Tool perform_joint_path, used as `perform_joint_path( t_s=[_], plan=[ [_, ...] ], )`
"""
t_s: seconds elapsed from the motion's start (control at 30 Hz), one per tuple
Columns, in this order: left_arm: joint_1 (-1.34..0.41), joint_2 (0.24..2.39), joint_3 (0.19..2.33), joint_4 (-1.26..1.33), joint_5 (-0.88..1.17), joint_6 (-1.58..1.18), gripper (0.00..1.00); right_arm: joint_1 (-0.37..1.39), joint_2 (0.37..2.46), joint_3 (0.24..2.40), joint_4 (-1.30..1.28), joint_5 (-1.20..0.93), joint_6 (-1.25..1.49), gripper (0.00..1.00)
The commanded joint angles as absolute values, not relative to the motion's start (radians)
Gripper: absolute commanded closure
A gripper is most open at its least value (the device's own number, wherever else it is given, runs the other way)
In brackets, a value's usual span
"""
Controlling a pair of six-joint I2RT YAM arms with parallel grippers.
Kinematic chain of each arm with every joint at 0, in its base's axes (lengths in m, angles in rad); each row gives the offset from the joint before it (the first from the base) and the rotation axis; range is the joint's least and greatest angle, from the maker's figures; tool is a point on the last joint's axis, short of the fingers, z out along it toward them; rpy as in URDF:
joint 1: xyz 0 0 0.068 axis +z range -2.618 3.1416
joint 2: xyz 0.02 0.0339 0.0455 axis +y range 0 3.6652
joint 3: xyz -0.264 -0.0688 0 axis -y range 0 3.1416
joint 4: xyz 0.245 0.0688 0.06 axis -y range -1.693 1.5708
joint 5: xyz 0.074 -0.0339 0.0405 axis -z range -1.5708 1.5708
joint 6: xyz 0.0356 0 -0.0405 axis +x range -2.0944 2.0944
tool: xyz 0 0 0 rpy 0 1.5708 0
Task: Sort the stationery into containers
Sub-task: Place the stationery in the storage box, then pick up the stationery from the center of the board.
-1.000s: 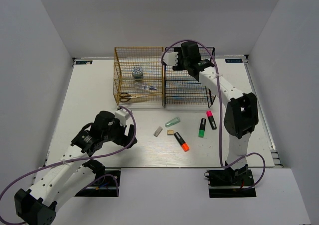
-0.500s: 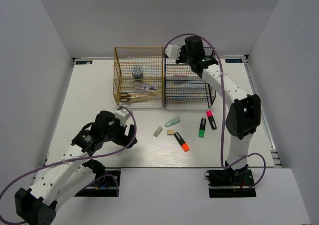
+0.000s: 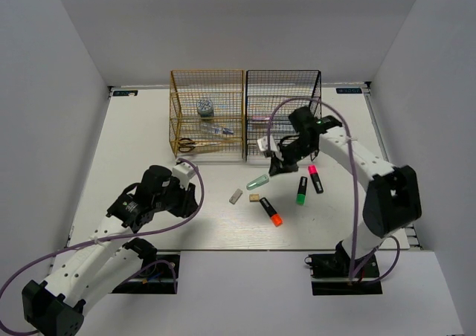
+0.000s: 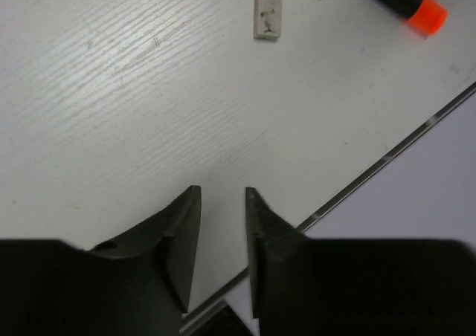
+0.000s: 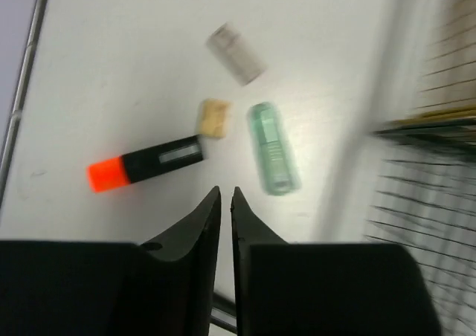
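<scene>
My right gripper (image 3: 277,166) hovers in front of the black rack (image 3: 283,113), just by a pastel green highlighter (image 3: 258,181) (image 5: 272,149). Its fingertips (image 5: 225,190) stand only a thin slit apart with nothing between them. Below them lie the orange highlighter (image 5: 145,162), tan eraser (image 5: 213,117) and grey eraser (image 5: 234,52). My left gripper (image 3: 192,195) (image 4: 222,191) is partly open and empty, low over bare table, with the grey eraser (image 4: 268,7) ahead. Green (image 3: 301,190) and pink (image 3: 315,178) highlighters lie to the right.
The gold rack (image 3: 207,76) holds a tape roll (image 3: 205,108), a clear tube (image 3: 216,130) and scissors (image 3: 195,144). The black rack's mesh (image 5: 439,172) fills the right of the right wrist view. The table's front edge (image 4: 387,154) runs close by my left fingers.
My right arm swung down from the top of the black rack to the table in front of it. My left jaws narrowed; the left arm stayed put.
</scene>
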State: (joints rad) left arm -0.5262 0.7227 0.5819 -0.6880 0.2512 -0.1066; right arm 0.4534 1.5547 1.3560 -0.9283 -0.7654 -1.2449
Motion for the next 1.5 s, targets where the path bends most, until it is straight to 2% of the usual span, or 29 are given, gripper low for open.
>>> perform_joint_path(
  t_s=[0.0, 0.03, 0.07, 0.1, 0.17, 0.37, 0.73, 1.27, 1.47],
  plan=[
    [-0.523, 0.713, 0.578, -0.683, 0.258, -0.106, 0.53, 0.468, 1.618, 1.231, -1.01, -0.824, -1.48, 0.84],
    [-0.523, 0.716, 0.577, -0.683, 0.246, -0.11, 0.19, 0.477, 1.617, 1.179, -0.973, -0.804, -1.479, 0.78],
    [-0.523, 0.719, 0.578, -0.684, 0.247, -0.11, 0.11, 0.495, 1.597, 1.155, -0.874, -0.758, -1.485, 0.67],
    [-0.525, 0.721, 0.58, -0.683, 0.244, -0.11, 0.06, 0.517, 1.594, 1.091, -0.842, -0.717, -1.505, 0.63],
    [-0.523, 0.729, 0.578, -0.687, 0.247, -0.109, 0.05, 0.557, 1.594, 1.068, -0.751, -0.652, -1.515, 0.6],
    [-0.523, 0.723, 0.58, -0.689, 0.242, -0.11, 0.05, 0.613, 1.664, 1.111, -0.692, -0.554, -1.508, 0.47],
    [-0.523, 0.73, 0.578, -0.69, 0.256, -0.107, 0.05, 0.704, 1.729, 1.089, -0.456, -0.316, -1.407, 0.46],
    [-0.525, 0.729, 0.578, -0.692, 0.248, -0.107, 0.05, 0.73, 1.913, 1.35, -0.836, -0.284, -1.604, 0.44],
    [-0.523, 0.724, 0.578, -0.692, 0.245, -0.106, 0.05, 0.755, 1.939, 1.342, -0.858, -0.282, -1.582, 0.44]
  ],
)
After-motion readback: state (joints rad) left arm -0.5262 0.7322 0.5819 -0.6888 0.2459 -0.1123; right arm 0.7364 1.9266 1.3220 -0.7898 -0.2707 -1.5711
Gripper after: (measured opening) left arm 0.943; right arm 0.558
